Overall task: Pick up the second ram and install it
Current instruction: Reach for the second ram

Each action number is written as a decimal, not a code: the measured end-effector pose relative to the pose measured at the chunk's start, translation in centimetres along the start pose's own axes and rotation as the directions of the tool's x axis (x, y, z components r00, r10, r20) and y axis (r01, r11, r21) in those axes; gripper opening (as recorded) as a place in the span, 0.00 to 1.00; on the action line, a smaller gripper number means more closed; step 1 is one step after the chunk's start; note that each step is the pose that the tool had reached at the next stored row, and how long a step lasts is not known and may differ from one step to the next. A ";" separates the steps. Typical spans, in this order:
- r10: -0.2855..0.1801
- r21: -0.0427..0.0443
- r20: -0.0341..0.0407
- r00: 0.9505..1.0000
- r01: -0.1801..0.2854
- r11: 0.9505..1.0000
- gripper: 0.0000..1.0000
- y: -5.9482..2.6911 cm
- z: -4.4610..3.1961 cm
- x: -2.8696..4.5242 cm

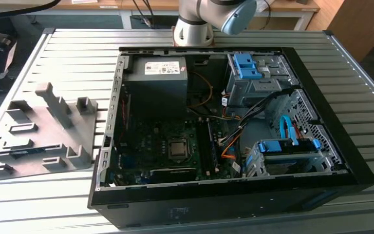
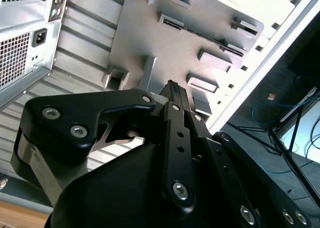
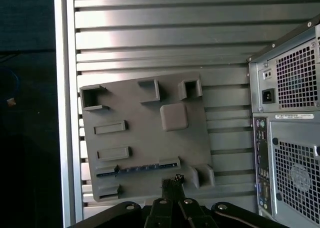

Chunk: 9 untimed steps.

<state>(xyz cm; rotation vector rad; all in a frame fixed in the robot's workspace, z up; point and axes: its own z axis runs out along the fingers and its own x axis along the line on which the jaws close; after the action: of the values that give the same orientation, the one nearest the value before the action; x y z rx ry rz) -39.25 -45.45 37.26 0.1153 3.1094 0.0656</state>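
The second ram (image 3: 140,166) is a thin blue-green stick lying on edge in a long slot of the grey tray (image 3: 145,138). The exterior view places the second ram (image 1: 26,152) near the front of the tray (image 1: 44,131), to the left of the open computer case (image 1: 233,122). My gripper (image 3: 172,181) hangs high above the tray, close to the ram's slot, in both wrist views. Its black fingertips (image 2: 172,90) are pressed together with nothing between them. In the exterior view, the arm's base (image 1: 195,22) appears behind the case, and part of my gripper at the left edge.
The case lies open on the slatted metal table (image 1: 343,53), with the motherboard (image 1: 167,146), power supply (image 1: 156,80), blue drive bays (image 1: 247,66) and loose cables inside. The case's rear panel (image 3: 290,138) stands beside the tray. The table edge (image 3: 64,107) runs along the tray's other side.
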 end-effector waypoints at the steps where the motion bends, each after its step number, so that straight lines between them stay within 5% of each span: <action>1: 0.000 0.000 0.000 1.000 0.000 1.000 0.10 -0.04 0.17 0.13; 9: 0.000 0.000 0.000 1.000 0.000 1.000 0.10 -0.47 1.48 1.32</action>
<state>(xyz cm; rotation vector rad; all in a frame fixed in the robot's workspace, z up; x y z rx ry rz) -40.55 -45.76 35.72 0.1152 3.1095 0.0652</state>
